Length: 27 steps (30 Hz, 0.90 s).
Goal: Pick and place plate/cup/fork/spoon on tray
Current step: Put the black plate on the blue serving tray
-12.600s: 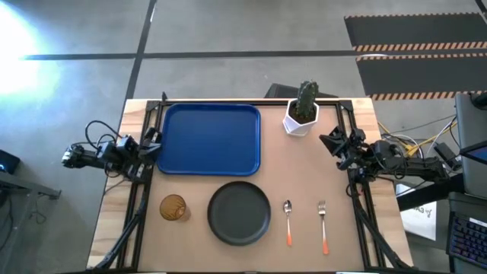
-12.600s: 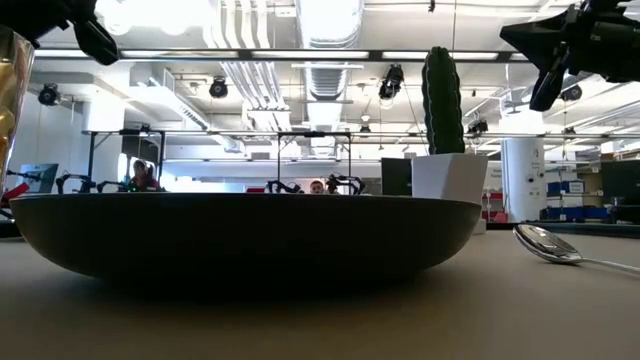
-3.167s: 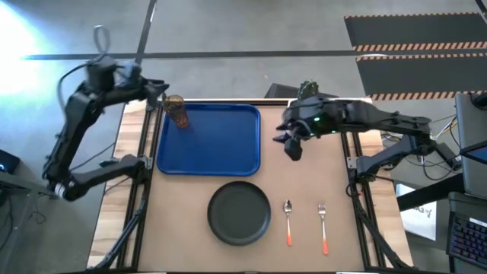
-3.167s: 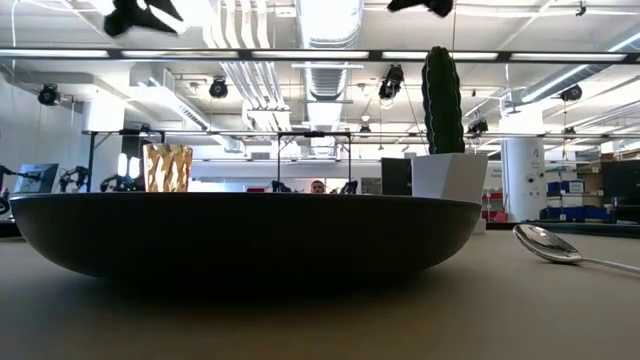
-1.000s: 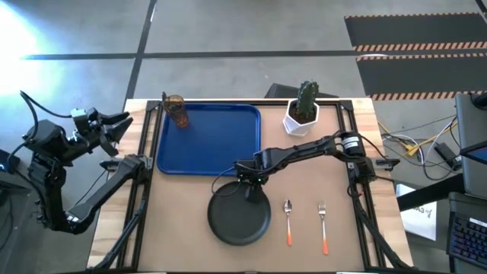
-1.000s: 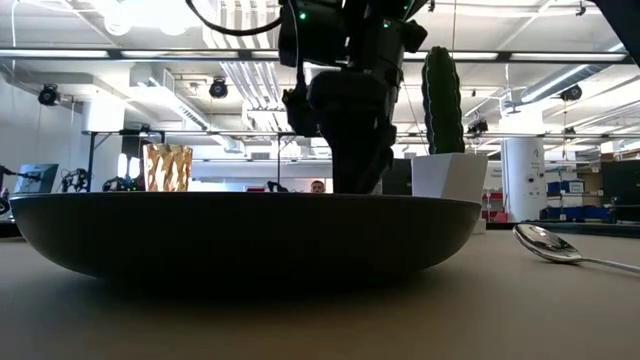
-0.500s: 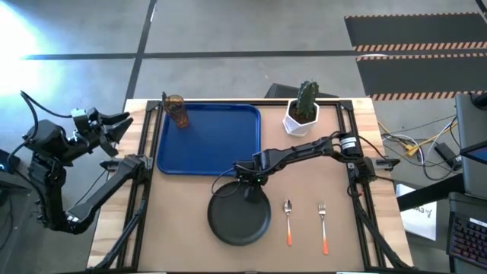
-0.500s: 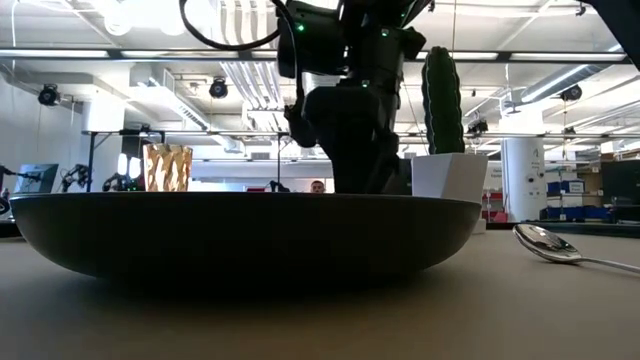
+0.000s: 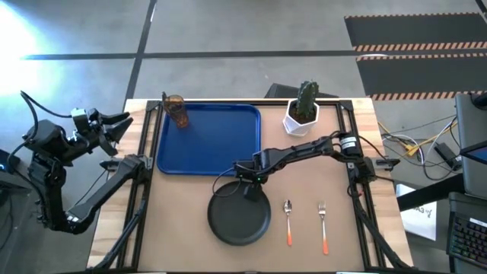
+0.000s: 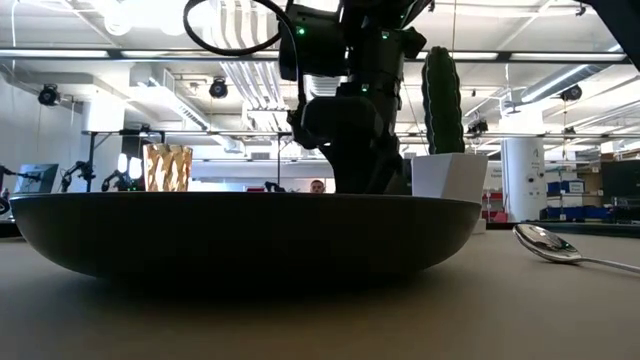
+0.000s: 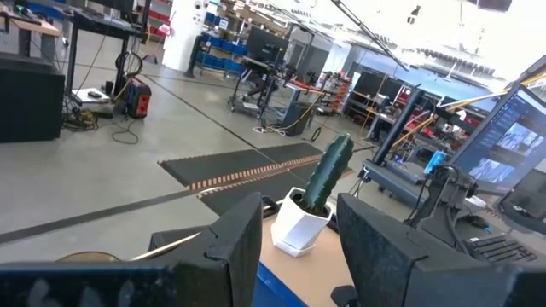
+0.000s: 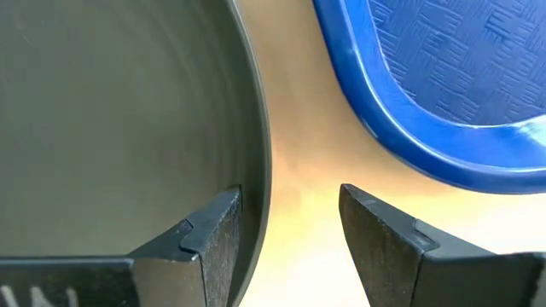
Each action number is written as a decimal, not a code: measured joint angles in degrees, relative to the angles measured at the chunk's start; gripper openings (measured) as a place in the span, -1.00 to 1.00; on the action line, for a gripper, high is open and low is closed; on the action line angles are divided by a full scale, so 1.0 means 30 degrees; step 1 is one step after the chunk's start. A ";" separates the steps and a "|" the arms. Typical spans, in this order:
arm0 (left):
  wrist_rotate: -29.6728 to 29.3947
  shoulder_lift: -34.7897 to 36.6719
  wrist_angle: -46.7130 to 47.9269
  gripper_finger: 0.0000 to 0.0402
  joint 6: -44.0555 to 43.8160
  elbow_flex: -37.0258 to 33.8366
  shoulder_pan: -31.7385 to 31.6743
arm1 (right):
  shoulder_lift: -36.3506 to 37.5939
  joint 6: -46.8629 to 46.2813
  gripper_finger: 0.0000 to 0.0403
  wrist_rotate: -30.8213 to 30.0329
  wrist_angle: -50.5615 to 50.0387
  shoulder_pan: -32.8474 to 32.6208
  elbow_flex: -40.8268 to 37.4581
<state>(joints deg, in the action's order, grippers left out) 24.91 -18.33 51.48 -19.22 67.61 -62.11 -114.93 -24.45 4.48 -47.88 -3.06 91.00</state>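
one finger each side of the plate (image 9: 239, 213) rim, we had the right gripper (image 12: 286, 226) jaws wide to pinch it for the tray (image 9: 209, 138).

I'm looking into a large open robotics lab or workshop hall. Bare ducts (image 10: 330, 75) and pipes are running under the ceiling. More arm rigs on black frames (image 10: 300, 150) are standing across the polished concrete floor (image 11: 102, 170), with hazard-striped mats (image 9: 415, 47), monitors (image 11: 512, 141) and what are probably stocked shelves further back.
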 joint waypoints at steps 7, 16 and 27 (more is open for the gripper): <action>0.0000 0.0000 0.0000 -0.33 0.0015 0.0000 -0.0007 | -0.0089 -0.0160 -0.07 0.0760 -0.0096 -0.0004 0.0000; 0.0000 0.0000 0.0001 -0.33 0.0101 0.0000 -0.0006 | -0.0124 -0.0238 -0.08 0.1007 0.0045 -0.0013 -0.0007; 0.0000 0.0000 0.0002 -0.33 0.0204 0.0000 -0.0002 | -0.0146 -0.0584 -0.90 0.1601 0.0090 -0.0019 -0.0007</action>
<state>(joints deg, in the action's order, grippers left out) 24.91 -18.33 51.49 -18.61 67.61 -62.11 -115.37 -26.20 9.29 -47.61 -3.11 90.98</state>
